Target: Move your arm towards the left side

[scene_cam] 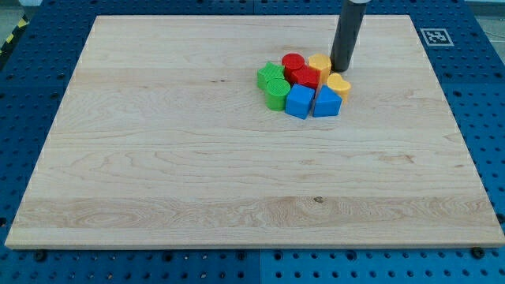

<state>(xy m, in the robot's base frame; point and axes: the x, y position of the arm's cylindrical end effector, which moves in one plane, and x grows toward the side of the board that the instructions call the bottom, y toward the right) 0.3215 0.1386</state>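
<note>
My tip (342,69) ends a dark rod that comes down from the view's top. It stands at the upper right edge of a tight cluster of blocks, just right of a yellow block (319,64) and just above a second yellow block (338,84). The cluster holds a red cylinder (293,62), a red block (307,77), a green star-shaped block (271,76), a green cylinder (277,94), a blue cube (300,102) and a blue triangular block (327,102). The tip looks close to the yellow blocks; contact cannot be told.
The blocks lie on a light wooden board (197,158) that rests on a blue perforated table (24,95). A black-and-white marker tag (435,36) sits by the board's upper right corner.
</note>
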